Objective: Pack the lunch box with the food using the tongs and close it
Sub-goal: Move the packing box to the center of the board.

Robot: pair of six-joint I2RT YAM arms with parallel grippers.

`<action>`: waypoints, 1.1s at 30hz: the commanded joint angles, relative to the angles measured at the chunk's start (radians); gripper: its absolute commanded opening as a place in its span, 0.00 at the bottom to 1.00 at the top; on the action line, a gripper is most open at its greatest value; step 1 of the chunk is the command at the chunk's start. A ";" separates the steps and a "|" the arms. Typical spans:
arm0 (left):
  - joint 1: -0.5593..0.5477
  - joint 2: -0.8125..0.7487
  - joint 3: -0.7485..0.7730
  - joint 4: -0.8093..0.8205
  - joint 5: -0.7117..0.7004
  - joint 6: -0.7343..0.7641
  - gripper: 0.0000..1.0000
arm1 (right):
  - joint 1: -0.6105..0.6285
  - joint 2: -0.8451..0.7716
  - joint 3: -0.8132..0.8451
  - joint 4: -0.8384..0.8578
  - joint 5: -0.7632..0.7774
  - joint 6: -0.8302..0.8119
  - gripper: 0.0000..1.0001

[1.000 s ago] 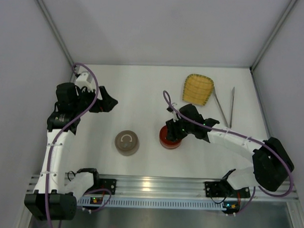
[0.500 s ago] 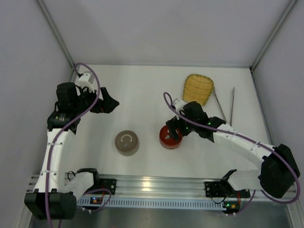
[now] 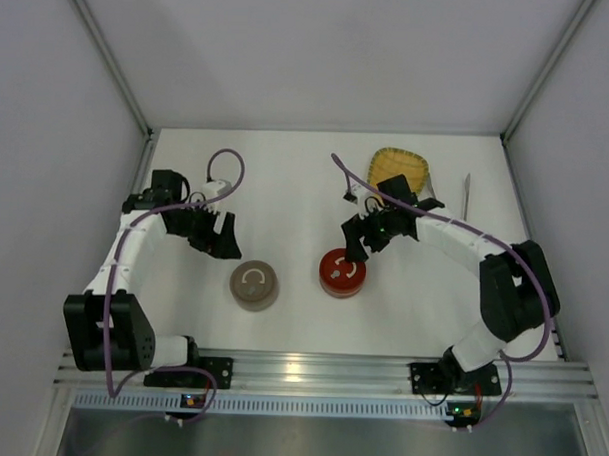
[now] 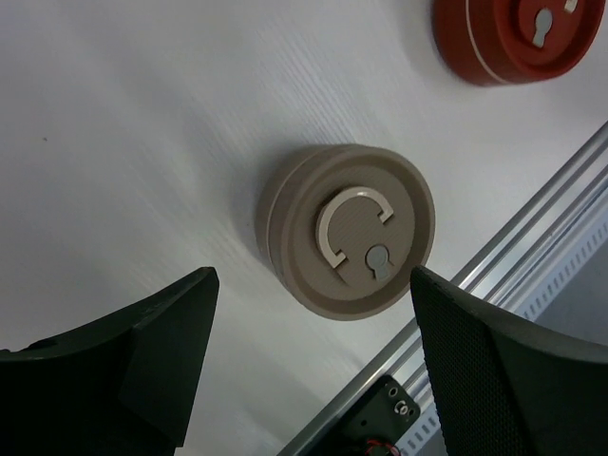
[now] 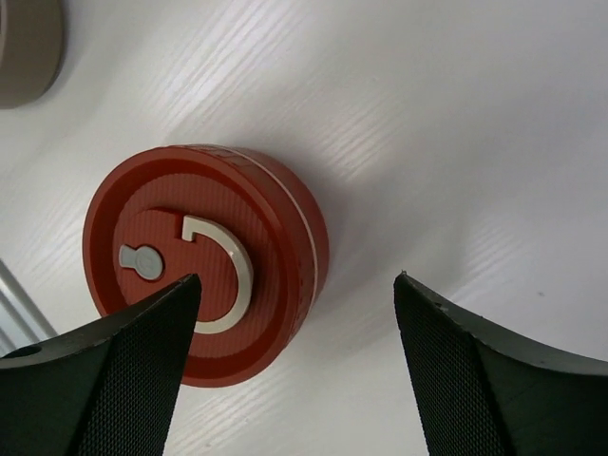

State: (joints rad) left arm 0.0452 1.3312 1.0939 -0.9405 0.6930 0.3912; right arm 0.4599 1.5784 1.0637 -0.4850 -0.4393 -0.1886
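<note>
The lunch box shows as two round lidded tins, one red (image 3: 342, 272) and one tan (image 3: 253, 285), standing apart on the white table. My left gripper (image 3: 222, 247) hangs open just beyond the tan tin (image 4: 347, 242), touching nothing. Open as well, my right gripper (image 3: 356, 250) hovers just beyond the red tin (image 5: 204, 271), with nothing between its fingers (image 5: 475, 370). One arm of the silver tongs (image 3: 466, 197) lies at the far right; the right arm covers the rest. No food is in view.
A yellow woven tray (image 3: 397, 169) lies at the far right, partly under the right arm. The red tin (image 4: 518, 38) shows at the top of the left wrist view. An aluminium rail (image 3: 319, 374) runs along the near edge. Grey walls close in three sides.
The right gripper has opened, let go of the red tin and pulled back towards the far side. The left arm has swung in and down towards the tan tin.
</note>
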 commanded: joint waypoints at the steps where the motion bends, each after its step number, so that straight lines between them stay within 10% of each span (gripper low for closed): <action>1: -0.001 -0.009 -0.009 -0.101 0.004 0.173 0.87 | -0.007 0.057 0.052 -0.079 -0.165 -0.049 0.79; 12: -0.128 0.103 -0.132 -0.006 -0.139 0.174 0.61 | 0.032 0.091 -0.025 -0.083 -0.223 -0.048 0.45; 33: -0.360 0.243 -0.071 0.100 -0.179 0.024 0.44 | 0.054 0.077 -0.050 -0.007 -0.230 0.028 0.46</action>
State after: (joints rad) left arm -0.3031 1.5589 1.0077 -0.8757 0.5098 0.4095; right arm 0.4969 1.6672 1.0336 -0.5217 -0.6811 -0.1589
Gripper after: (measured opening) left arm 0.439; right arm 0.460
